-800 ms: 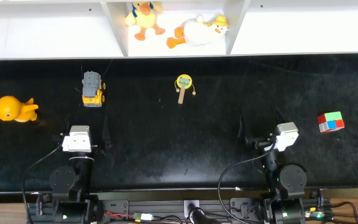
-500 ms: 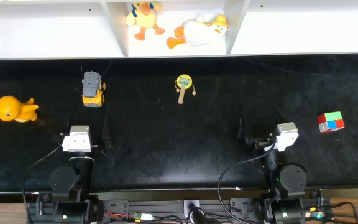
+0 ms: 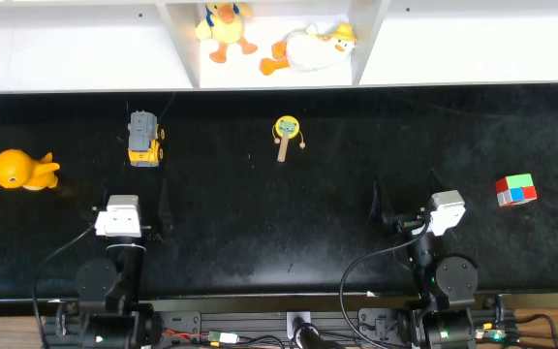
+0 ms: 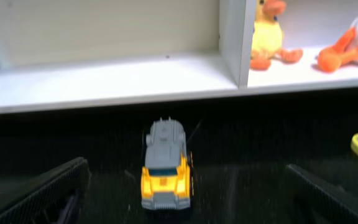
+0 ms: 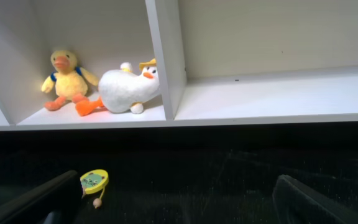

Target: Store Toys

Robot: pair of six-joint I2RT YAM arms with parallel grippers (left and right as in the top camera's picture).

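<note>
1. L hand point(image 3: 133, 199) released, fingers spread wide, nothing in it. Toy truck point(image 4: 165, 165) sits straight ahead of it, on the line between the fingers, not touching.
2. Truck long axis runs hand-to-shelf point(image 3: 453, 44): grey end twd shelf, yellow end twd hand. Hard plastic, boxy.
3. Orange duck toy point(image 3: 24, 170) off L hand's outer side, well apart; rounded, smooth.
4. R hand point(image 5: 179, 199) released too, empty. Rattle point(image 5: 94, 182) ahead of it, off twd L arm's side; round yellow disc, stick handle pointing back twd arm bases.
5. Colour cube point(image 3: 515, 190) off R hand's outer side, on black surface point(image 3: 260, 223).
6. Yellow plush duck point(image 5: 63, 79) and white plush goose point(image 5: 126, 89) lie in mid shelf compartment.
</note>
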